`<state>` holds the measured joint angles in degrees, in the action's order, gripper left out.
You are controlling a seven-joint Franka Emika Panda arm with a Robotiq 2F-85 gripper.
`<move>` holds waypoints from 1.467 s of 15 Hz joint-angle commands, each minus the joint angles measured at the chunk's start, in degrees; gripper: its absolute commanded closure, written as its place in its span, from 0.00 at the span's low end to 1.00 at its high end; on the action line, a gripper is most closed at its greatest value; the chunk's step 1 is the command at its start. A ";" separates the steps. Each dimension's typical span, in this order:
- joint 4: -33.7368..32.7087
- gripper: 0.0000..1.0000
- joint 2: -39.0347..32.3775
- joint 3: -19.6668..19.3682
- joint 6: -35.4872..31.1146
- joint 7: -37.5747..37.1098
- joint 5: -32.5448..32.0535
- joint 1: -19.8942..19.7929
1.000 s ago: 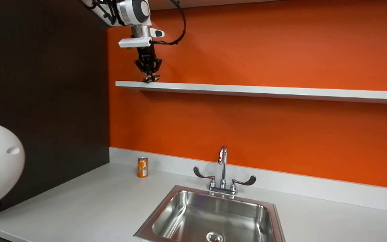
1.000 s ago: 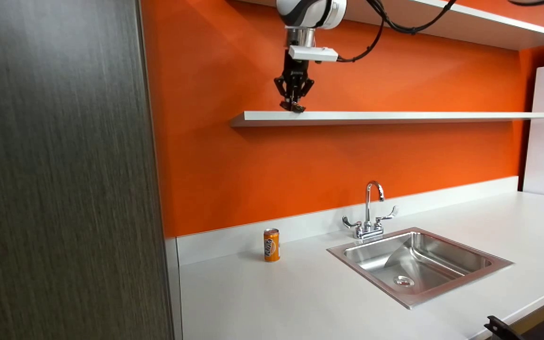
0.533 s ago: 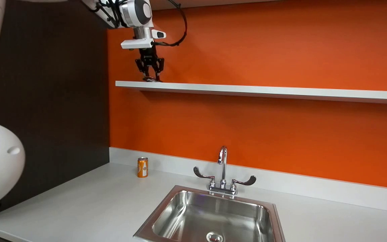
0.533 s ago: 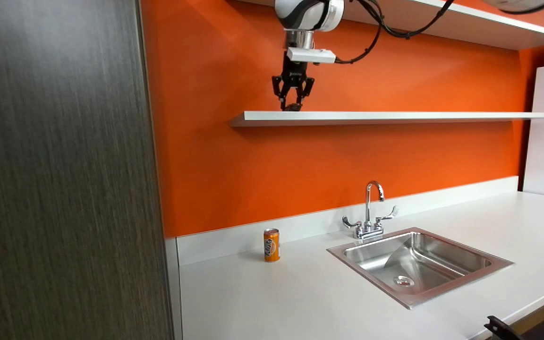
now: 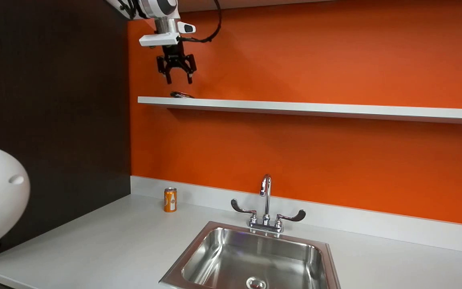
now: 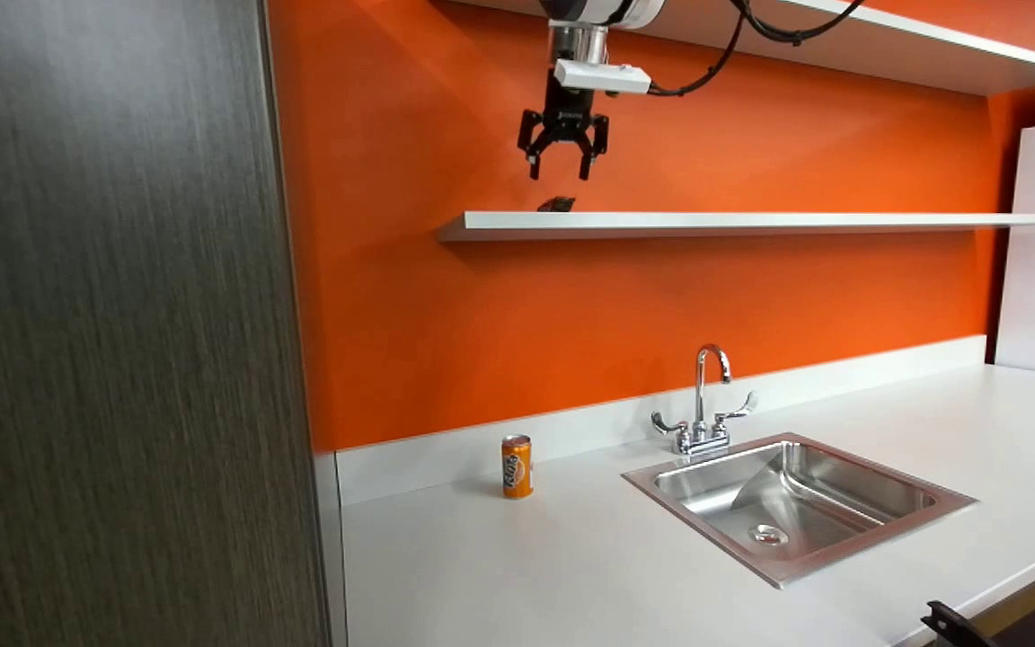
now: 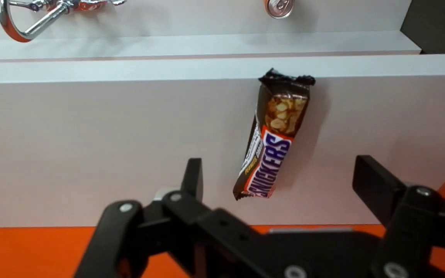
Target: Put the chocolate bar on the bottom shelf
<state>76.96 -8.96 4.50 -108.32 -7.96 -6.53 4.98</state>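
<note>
On the bottom shelf (image 5: 311, 107) we have the Snickers bar (image 7: 272, 139), long axis slanting from front edge toward the orange wall (image 5: 335, 160), black crimped end frontmost; jaws spread wide above it.

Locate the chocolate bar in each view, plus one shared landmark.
In an exterior view: the chocolate bar is upper centre-left, on the bottom shelf below the open hand.
In an exterior view: the chocolate bar is upper middle, near the shelf's left end.
Wrist view: the chocolate bar is just right of centre.
Landmark: the orange can, below the bar in both exterior views, at the wrist view's top edge.
</note>
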 commanded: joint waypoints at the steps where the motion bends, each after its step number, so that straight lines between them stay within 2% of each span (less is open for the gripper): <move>1: 8.10 0.00 7.94 0.02 1.40 0.71 1.85 -0.44; 14: 40.01 0.00 36.96 -1.72 5.81 2.69 8.66 -0.66; 22: 55.74 0.00 48.41 -3.20 5.17 3.91 7.88 -1.56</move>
<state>127.14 35.02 1.31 -102.75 -5.71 1.09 4.65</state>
